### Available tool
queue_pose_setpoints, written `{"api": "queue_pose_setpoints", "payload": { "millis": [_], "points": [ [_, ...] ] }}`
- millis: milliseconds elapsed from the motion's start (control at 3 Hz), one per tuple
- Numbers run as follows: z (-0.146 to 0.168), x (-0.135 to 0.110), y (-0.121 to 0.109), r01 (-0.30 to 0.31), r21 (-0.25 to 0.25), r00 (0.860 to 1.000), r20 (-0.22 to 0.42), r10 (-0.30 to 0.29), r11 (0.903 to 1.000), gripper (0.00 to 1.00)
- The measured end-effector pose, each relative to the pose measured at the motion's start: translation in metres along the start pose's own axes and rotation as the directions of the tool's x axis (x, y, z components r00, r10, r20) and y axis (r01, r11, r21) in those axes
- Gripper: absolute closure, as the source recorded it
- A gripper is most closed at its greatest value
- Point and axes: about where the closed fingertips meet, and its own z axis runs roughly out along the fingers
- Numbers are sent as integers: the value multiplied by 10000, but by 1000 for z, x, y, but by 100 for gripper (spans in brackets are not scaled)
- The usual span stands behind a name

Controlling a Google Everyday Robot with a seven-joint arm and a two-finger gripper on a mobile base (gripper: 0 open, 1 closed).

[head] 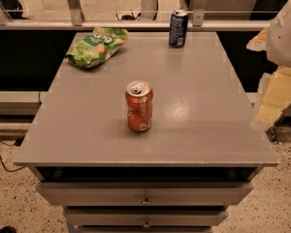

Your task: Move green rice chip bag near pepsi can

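Reaching for the green rice chip bag (pixel 96 46) is the step in hand, and nothing has been grasped yet. In the camera view, my gripper (pixel 267 111) hangs off the right edge of the table (pixel 199 130), and it is spread wide open. The bag lies crumpled at the far left corner, well apart from me across the whole top. The orange can (pixel 139 106) stands mid-table, close to my straight line there, so I judge it wise to travel high and pass behind it. I should come down on the bag's puffed middle and pinch a fold, not press it flat. The pepsi can (pixel 178 28) stands upright at the far edge, right of the bag.
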Motion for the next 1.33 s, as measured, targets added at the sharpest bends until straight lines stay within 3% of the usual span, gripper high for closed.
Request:
{"api": "queue_pose_setpoints", "payload": {
  "millis": [333,667,1000,1333],
  "points": [
    [0,0,0,0,2,10000,1,0,10000,0],
    [5,-13,-6,374,128,9978,545,-380,9992,0],
    [28,-41,-26,1191,314,9790,1628,-1226,9924,0],
    [50,-77,-55,2433,814,9248,2812,-2564,9665,0]
  ]
}}
